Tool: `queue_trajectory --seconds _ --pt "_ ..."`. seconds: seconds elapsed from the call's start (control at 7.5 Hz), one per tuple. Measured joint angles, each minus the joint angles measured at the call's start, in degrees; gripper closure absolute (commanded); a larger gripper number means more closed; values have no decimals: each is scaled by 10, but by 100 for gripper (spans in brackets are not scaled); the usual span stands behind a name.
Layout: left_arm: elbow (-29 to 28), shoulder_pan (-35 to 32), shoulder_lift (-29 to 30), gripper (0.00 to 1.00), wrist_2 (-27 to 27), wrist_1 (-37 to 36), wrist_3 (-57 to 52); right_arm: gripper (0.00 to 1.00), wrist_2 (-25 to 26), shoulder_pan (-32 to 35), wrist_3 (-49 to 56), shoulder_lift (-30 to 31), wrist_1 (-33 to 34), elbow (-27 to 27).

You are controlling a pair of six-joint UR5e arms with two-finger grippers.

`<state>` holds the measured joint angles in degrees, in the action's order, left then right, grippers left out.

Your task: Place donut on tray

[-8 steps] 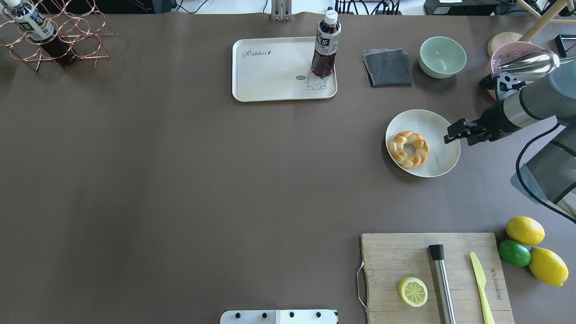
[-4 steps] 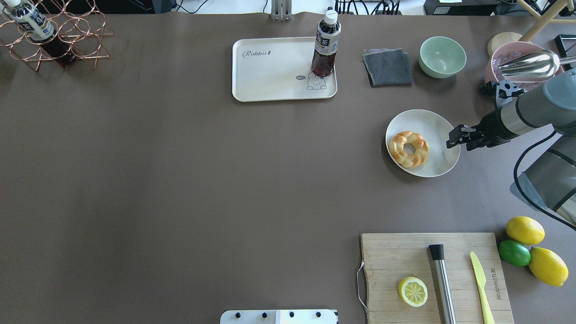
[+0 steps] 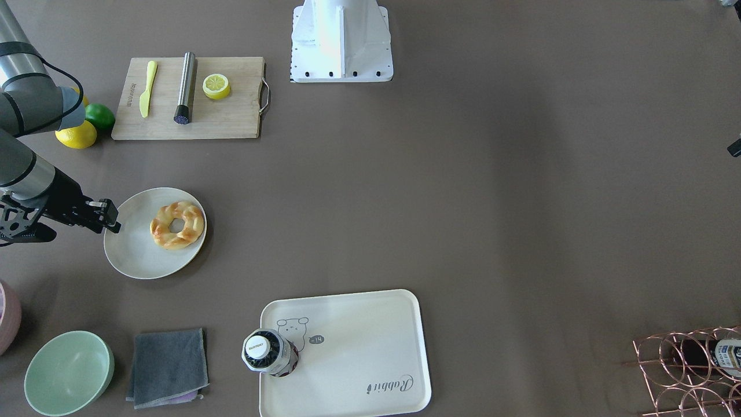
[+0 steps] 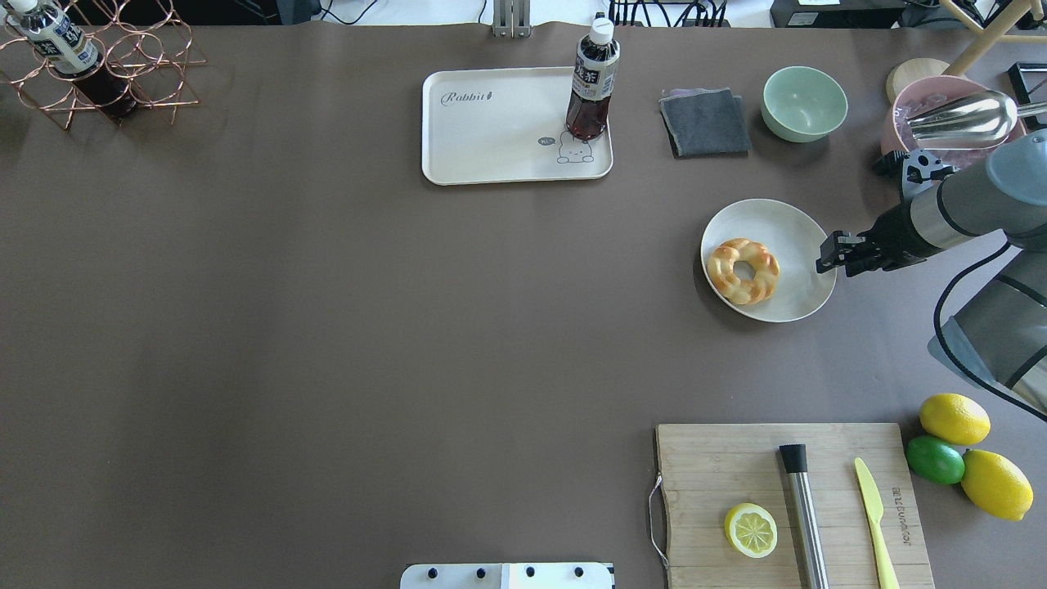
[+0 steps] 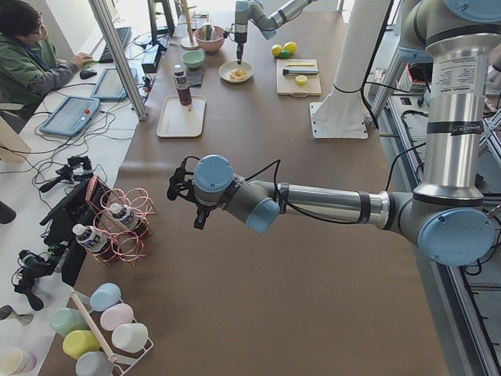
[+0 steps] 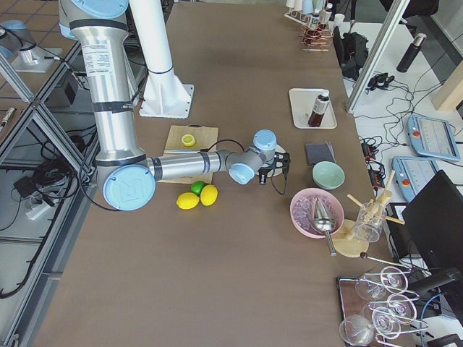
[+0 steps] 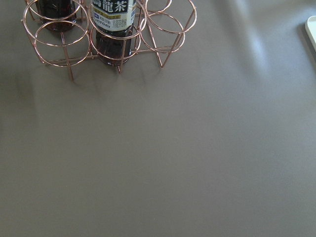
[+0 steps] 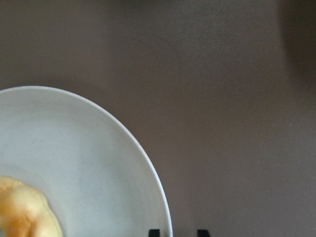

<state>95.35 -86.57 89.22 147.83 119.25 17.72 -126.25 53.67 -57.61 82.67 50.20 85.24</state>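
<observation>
The golden braided donut [image 4: 743, 271] lies on the left part of a round off-white plate [image 4: 777, 221] at the table's right. It also shows in the front view [image 3: 177, 225] and at the lower left corner of the right wrist view [image 8: 24, 212]. My right gripper [image 4: 828, 254] hangs over the plate's right rim, its tips a little apart and empty, astride the rim [image 8: 177, 233]. The cream tray [image 4: 491, 131] with "Rabbit" script lies at the far middle, well left of the plate. My left gripper [image 5: 174, 186] hovers near the wire rack; I cannot tell its state.
A tea bottle [image 4: 593, 82] stands on the tray's right corner by the bear drawing. A grey cloth [image 4: 705, 121], green bowl [image 4: 804, 102] and pink bowl [image 4: 949, 114] sit behind the plate. A cutting board [image 4: 712, 474] with a lemon half [image 4: 750, 530] lies near.
My right gripper has shifted slightly right and nearer to me along the plate's right rim. The donut, plate and tray have not moved.
</observation>
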Motion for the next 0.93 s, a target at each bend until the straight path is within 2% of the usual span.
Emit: queue_trajectory --seconds 0.53,0.93 --pt "0 0 -3 2 3 10 4 100 -2 -6 -45 -11 1 39" --pt "7 0 7 2 8 11 63 100 3 -38 -142 -96 5 55"
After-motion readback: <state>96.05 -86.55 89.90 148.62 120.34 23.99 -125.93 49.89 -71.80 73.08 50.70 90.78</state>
